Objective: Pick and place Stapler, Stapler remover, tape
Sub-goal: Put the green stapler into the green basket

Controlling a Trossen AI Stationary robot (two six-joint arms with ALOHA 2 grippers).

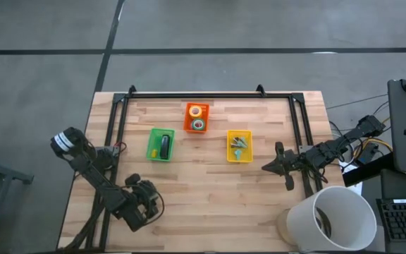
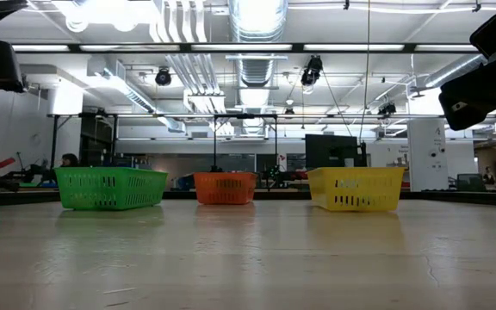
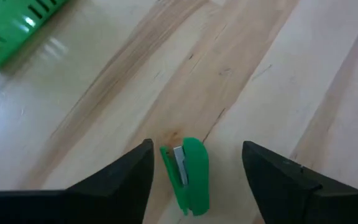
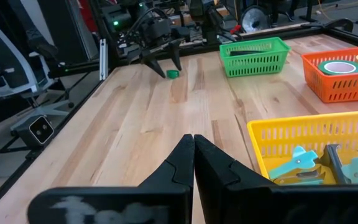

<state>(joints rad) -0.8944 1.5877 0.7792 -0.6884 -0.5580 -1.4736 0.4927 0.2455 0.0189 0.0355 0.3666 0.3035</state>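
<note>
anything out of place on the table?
Yes: a small green stapler lies loose on the wood between the open left claw fingers, near the table's front-left, outside the green bin. Everything else sits in bins.

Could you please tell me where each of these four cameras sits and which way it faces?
High view: overhead, straight down on the table; both arms show.
Low view: at tabletop height, level across to the three baskets; arm parts at the edges.
Left wrist view: on the left arm, down past the open left claw at a small green piece.
Right wrist view: across the table past the shut right claw.
Shared: green basket.
</note>
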